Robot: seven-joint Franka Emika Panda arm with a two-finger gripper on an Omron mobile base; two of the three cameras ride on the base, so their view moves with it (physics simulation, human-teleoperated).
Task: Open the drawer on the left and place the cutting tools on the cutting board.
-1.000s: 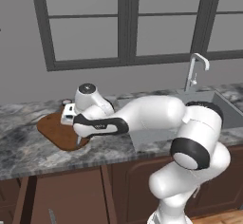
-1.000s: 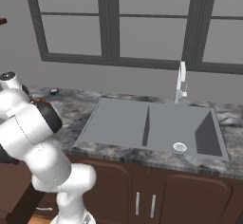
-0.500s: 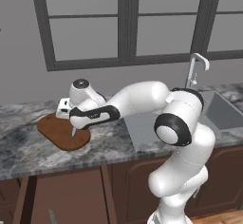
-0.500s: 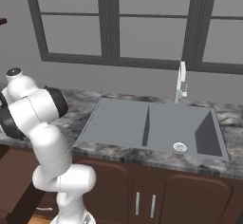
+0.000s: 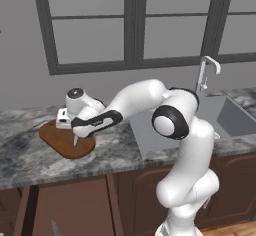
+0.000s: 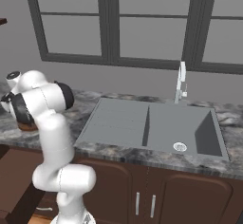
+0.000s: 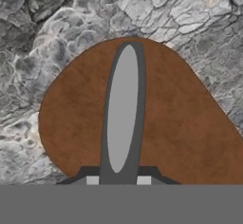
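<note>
The reddish-brown cutting board (image 5: 59, 139) lies on the marble counter at the left; the hand view shows its rounded end (image 7: 190, 118). My gripper (image 5: 75, 134) hangs over the board's near-right part, pointing down, shut on a slim grey knife-like cutting tool (image 5: 75, 142). In the hand view this tool (image 7: 122, 109) runs straight out from between the fingertips (image 7: 92, 180) and over the board. Whether its tip touches the wood I cannot tell. A brown drawer-like shape (image 6: 16, 180) juts out below the counter at the lower left of the right base view.
The grey sink (image 6: 147, 126) with its faucet (image 6: 180, 83) is set into the counter (image 5: 30, 160) to the right of the arm. Windows and a wall run behind. Dark cabinet doors (image 5: 70, 207) stand under the counter.
The arm's elbow has swung up while the hand stayed over the board, still shut on the tool.
</note>
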